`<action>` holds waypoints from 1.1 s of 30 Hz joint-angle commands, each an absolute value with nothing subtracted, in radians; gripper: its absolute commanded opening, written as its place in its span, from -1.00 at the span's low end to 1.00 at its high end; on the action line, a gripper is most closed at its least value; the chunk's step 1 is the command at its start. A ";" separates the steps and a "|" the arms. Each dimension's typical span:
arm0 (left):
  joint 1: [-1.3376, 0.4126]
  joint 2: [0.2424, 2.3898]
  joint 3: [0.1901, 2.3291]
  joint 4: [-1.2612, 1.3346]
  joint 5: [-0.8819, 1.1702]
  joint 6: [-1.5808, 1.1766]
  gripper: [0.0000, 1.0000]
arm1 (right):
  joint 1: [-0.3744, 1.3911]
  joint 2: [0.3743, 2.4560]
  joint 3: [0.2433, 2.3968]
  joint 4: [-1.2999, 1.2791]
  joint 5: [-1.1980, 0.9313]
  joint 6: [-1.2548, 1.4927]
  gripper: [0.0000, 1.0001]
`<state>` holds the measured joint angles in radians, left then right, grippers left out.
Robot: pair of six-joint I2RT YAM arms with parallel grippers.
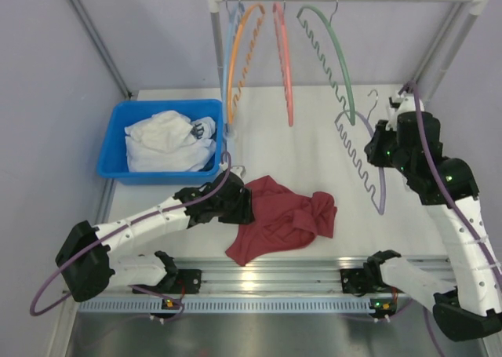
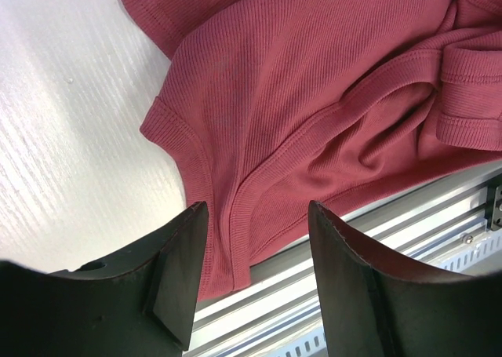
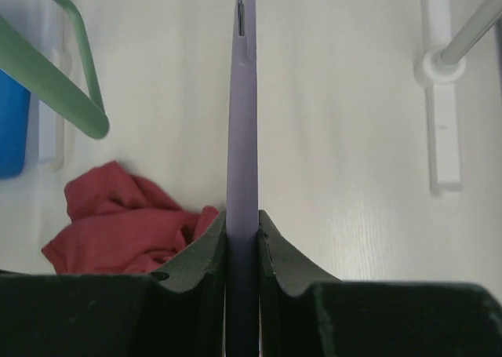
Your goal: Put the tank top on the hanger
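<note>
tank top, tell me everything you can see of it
The tank top is a maroon, finely ribbed knit with stitched bands along its armholes and straps. It lies crumpled on the white table, straps bunched at its right side, one corner reaching the metal rail at the near edge. The left gripper is open, its jaws straddling a banded edge on the left side; it isn't gripped.

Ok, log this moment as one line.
left pincer: open at tank top edge | right pincer: shut on hanger | tank top: crumpled, not yet on hanger
</note>
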<state>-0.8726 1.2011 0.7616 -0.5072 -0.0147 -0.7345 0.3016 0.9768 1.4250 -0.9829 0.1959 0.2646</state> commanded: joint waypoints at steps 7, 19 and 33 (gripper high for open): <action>-0.870 1.175 0.710 -0.430 -0.008 -0.781 0.18 | 0.559 0.821 1.273 -1.008 0.124 0.471 -1.00; -0.887 1.071 0.617 -0.459 0.032 -0.822 0.15 | 0.742 0.647 1.085 -0.991 0.026 0.563 -1.00; -1.235 1.173 0.681 -0.643 -0.255 -0.989 -0.07 | 0.762 0.584 0.996 -0.942 -0.041 0.534 -1.00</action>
